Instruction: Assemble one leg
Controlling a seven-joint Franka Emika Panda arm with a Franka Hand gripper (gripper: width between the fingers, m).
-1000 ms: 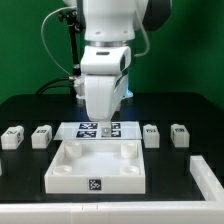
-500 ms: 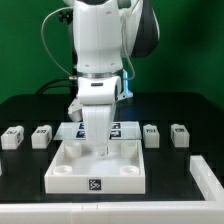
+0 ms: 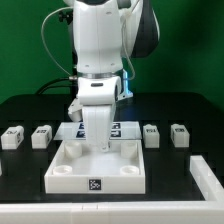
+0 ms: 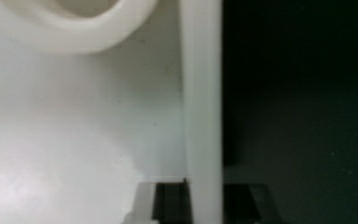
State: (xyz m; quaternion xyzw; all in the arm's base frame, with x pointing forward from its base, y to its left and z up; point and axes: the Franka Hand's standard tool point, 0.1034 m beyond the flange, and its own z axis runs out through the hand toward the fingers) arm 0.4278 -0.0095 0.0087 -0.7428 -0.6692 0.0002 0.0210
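Observation:
Four small white legs with square tags lie in a row on the black table: two at the exterior view's left (image 3: 12, 136) (image 3: 42, 135) and two at its right (image 3: 151, 133) (image 3: 179, 133). None is held. My gripper (image 3: 101, 143) is down at the far wall of the large flat white square piece (image 3: 70, 178). In the wrist view the two dark fingers (image 4: 171, 205) stand on either side of that piece's thin wall (image 4: 201, 100); the gripper (image 4: 201, 202) is closing on it. A round corner socket (image 4: 87, 20) shows beside the wall.
The marker board (image 3: 122, 127) lies just behind the square piece, partly hidden by my arm. Another white part (image 3: 208, 178) sits at the front of the exterior view's right. A black cable hangs behind the arm.
My arm has come down and shifted slightly toward the exterior view's left, reaching the square piece's far wall. Since half a second ago my gripper has closed partway.

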